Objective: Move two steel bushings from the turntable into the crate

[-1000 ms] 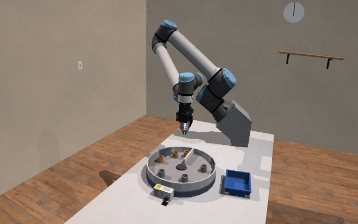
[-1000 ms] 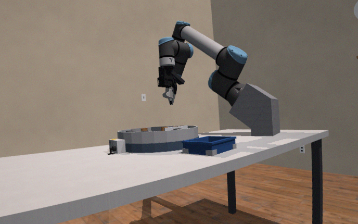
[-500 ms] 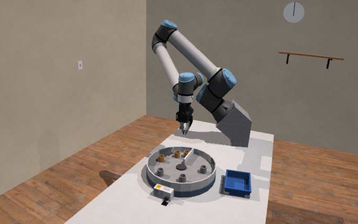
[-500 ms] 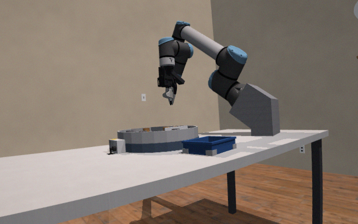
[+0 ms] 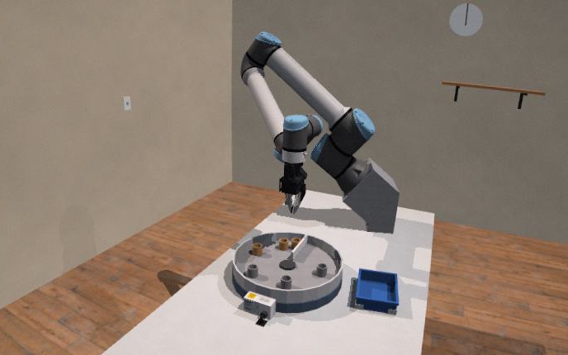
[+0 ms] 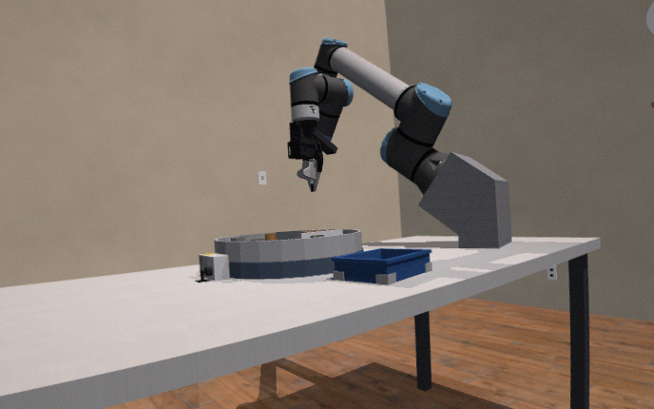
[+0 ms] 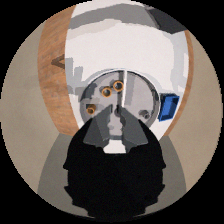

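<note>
My gripper [image 5: 292, 210] [image 6: 313, 188] [image 7: 114, 105] is shut with nothing between its fingertips, high above the turntable [image 5: 305, 297] [image 6: 289, 253] [image 7: 137, 90]. Three grey steel bushings stand in the turntable's front half: one at the left [image 5: 252, 272], one at the front [image 5: 286, 282] and one at the right [image 5: 321, 271] [image 7: 145, 115]. In the wrist view the fingers hide the other two. Three orange-brown bushings [image 5: 257, 249] [image 5: 283, 244] [image 7: 106, 92] [image 7: 90, 109] stand towards the back left. The blue crate [image 5: 376, 288] [image 6: 380, 269] [image 7: 169, 107] is right of the turntable and shows no bushing inside.
A thin white bar [image 5: 300, 247] [image 7: 124, 90] crosses the back part of the turntable, close beside one orange-brown bushing [image 5: 295, 242] [image 7: 118, 86]. A dark hub [image 5: 287, 265] is at the centre. The turntable has a raised wall. A small white box [image 5: 259, 305] [image 6: 214, 266] stands at its front left.
</note>
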